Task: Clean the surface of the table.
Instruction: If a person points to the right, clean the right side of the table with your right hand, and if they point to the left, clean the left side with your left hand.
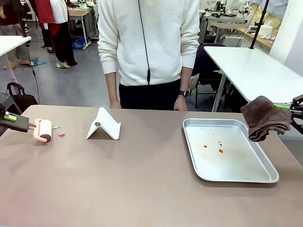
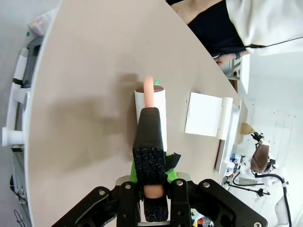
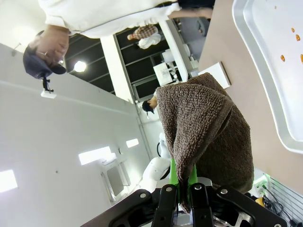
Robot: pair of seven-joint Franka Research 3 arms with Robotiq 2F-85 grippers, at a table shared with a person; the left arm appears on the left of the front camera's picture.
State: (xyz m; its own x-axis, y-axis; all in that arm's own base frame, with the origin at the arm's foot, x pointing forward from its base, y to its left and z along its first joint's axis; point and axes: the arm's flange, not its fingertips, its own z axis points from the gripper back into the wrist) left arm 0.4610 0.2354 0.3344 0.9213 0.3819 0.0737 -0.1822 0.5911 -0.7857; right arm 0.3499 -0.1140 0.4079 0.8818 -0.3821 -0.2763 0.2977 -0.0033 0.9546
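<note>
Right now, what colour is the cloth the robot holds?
The cloth is dark brown, clearest in the right wrist view.

- The left gripper (image 2: pixel 150 120) — black body with round screw heads, black fingers (holding a lint roller handle with a rough textured patch), green pads.
- The right gripper (image 3: pixel 182 172) — black, same screws, bright green pads.
- Person: white ribbed sweater (image 1: pixel 161 42) with long sleeves, thin black cable (image 1: pixel 144 38) down the front, black trousers (image 1: pixel 149 96), dark wristwatch (image 1: pixel 183 93).

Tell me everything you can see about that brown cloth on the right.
The brown cloth is a dark, fuzzy, towel-like fabric, bunched into loose folds. It hangs in the air, pinched by the right gripper, which is shut on it. It is near the right edge of the table, by the far right corner of the silver tray, apparently touching nothing else.
</note>
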